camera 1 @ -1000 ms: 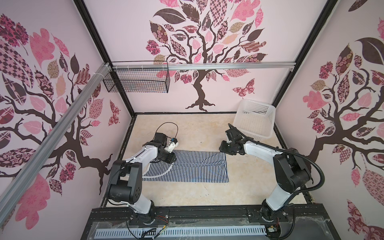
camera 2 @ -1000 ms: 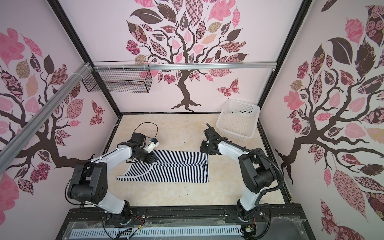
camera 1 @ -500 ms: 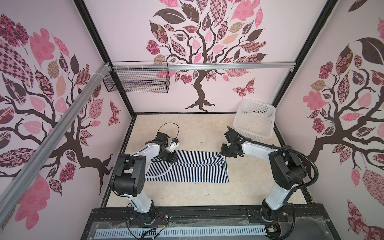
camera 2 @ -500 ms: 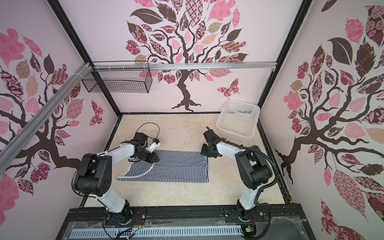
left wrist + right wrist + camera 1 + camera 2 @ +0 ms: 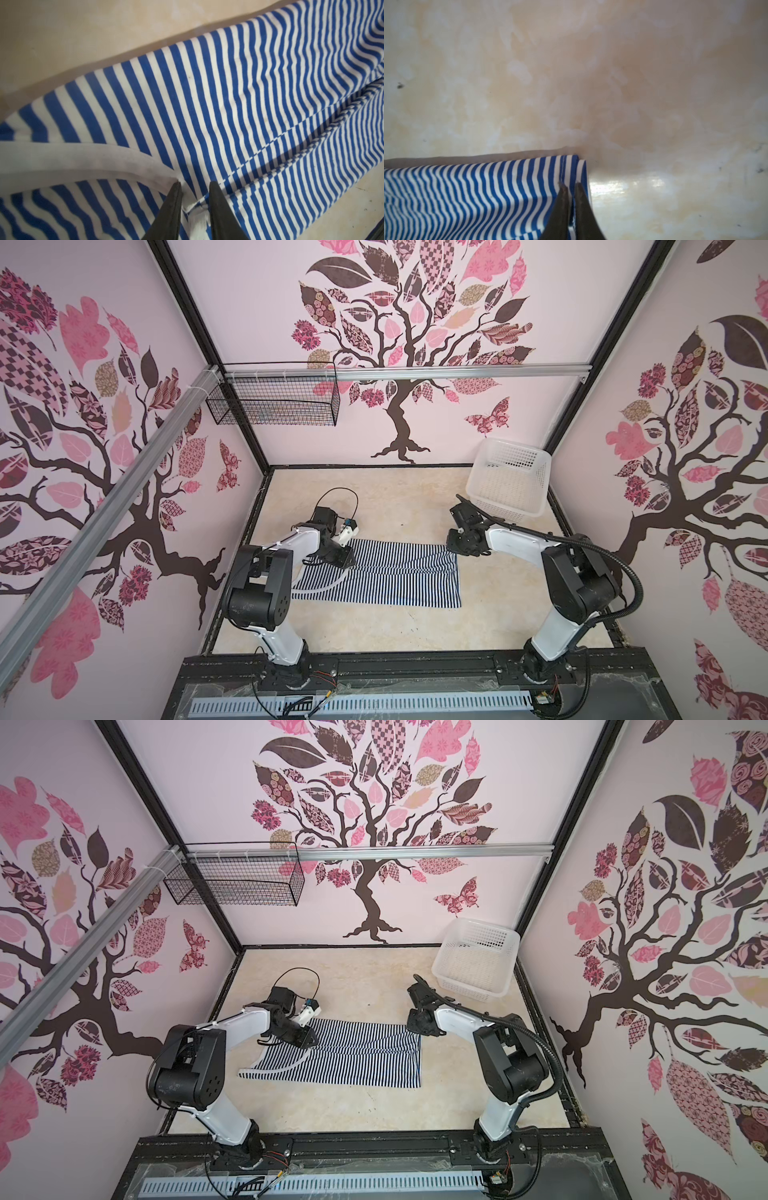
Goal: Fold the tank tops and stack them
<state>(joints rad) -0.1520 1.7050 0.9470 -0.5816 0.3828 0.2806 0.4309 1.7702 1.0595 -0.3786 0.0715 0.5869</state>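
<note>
One tank top [image 5: 395, 576] [image 5: 357, 1056] with navy-and-white stripes lies flat on the beige table, folded lengthwise. My left gripper [image 5: 347, 562] [image 5: 309, 1042] is low over its neckline. In the left wrist view this gripper [image 5: 195, 184] is shut on the white trim [image 5: 83, 158]. My right gripper [image 5: 451, 547] [image 5: 411, 1029] sits at the far right corner. In the right wrist view it [image 5: 570, 184] is shut on the hem edge of the top [image 5: 467, 197].
A white perforated basket [image 5: 511, 489] [image 5: 478, 965] stands at the back right corner, just behind the right arm. A black wire basket [image 5: 274, 402] hangs on the back rail at the left. Pink patterned walls close in three sides.
The right gripper has come down a little onto the top's far right corner and closed on the hem. The left gripper has kept its hold at the neckline.
</note>
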